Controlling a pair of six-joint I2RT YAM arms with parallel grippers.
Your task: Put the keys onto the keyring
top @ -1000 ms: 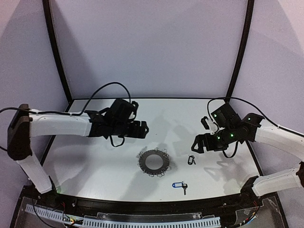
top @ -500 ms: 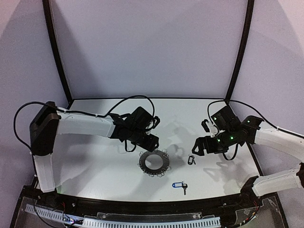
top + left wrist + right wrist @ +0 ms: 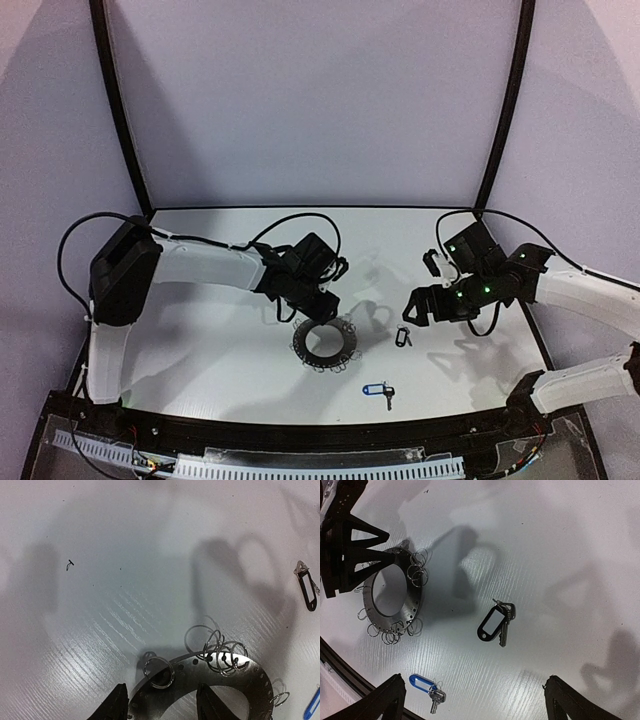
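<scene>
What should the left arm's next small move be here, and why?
Probably lower the open left pincer further towards the keyring. Its fingers are still above the ring's flat band, not yet down around it. Pinning the ring would let the open right pincer, hovering above the black-tagged key, go for a key.

The keyring [image 3: 303, 343] lies left of both keys [image 3: 403, 337] on the table [image 3: 200, 340].

legible text: none | blue key tag [image 3: 421, 682]: unreadable | black key tag [image 3: 491, 623]: unreadable
</scene>
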